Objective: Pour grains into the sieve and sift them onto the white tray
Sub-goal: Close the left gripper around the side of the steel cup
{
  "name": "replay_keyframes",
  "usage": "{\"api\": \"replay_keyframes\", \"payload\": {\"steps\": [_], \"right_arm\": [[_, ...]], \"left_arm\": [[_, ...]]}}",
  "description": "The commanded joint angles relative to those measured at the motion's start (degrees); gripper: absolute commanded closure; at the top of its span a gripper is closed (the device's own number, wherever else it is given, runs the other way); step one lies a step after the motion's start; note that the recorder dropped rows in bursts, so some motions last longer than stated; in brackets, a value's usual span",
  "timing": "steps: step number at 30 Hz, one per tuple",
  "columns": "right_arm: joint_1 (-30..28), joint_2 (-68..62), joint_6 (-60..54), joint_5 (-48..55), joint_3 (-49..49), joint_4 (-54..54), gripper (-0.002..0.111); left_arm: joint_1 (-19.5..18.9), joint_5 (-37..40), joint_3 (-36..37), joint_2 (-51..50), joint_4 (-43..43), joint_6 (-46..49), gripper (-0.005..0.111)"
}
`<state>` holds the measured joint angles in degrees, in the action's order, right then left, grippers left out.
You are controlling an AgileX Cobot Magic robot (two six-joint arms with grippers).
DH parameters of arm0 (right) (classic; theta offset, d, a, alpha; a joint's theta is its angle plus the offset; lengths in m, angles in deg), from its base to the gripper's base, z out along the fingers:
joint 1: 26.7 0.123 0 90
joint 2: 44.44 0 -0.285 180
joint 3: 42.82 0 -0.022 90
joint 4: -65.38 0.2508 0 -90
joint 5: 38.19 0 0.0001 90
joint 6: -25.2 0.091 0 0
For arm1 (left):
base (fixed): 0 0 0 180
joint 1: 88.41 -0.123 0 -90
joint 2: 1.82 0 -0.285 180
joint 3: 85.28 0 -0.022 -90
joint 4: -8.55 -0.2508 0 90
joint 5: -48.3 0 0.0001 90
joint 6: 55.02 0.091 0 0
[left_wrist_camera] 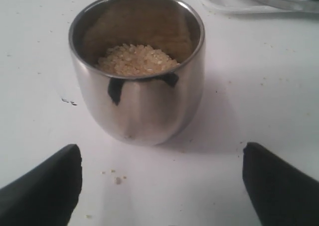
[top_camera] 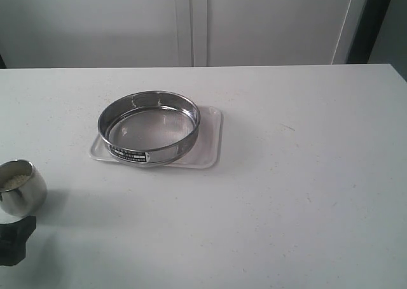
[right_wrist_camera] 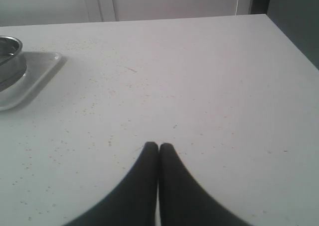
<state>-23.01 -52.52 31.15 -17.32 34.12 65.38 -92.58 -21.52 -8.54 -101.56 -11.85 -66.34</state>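
A rounded steel cup stands at the table's left edge with pale golden grains heaped inside. My left gripper is open just short of the cup, its black fingers spread wide and touching nothing; a bit of it shows below the cup in the exterior view. The sieve sits on the white tray at mid-table. My right gripper hovers shut over bare table, away from the tray; it is out of the exterior view.
A few stray grains lie on the white table between the left fingers. Pale cabinet doors stand behind the table's far edge. The table's right edge shows in the right wrist view.
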Motion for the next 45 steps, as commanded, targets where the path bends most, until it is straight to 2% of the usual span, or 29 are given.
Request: {"api": "replay_keyframes", "payload": {"steps": [1,15,21,33,37,45], "right_arm": [[-0.07,0.29,0.33,-0.85,0.27,0.00,0.108],[-0.07,0.29,0.33,-0.85,0.27,0.00,0.108],[-0.07,0.29,0.33,-0.85,0.27,0.00,0.108],[-0.07,0.29,0.33,-0.85,0.27,0.00,0.108],[-0.07,0.29,0.33,-0.85,0.27,0.00,0.108],[-0.07,0.29,0.33,-0.85,0.27,0.00,0.108]], "left_arm": [[0.29,-0.13,0.48,-0.01,0.42,-2.38,0.018],[0.29,-0.13,0.48,-0.01,0.72,-2.38,0.017],[0.29,-0.13,0.48,-0.01,1.94,-3.82,0.001],[0.29,-0.13,-1.08,-0.01,-0.01,-3.82,0.002],[0.29,3.84,-3.31,-0.01,-0.01,-3.95,0.002],[0.29,3.84,-5.48,-0.01,0.78,-3.95,0.002]]}}
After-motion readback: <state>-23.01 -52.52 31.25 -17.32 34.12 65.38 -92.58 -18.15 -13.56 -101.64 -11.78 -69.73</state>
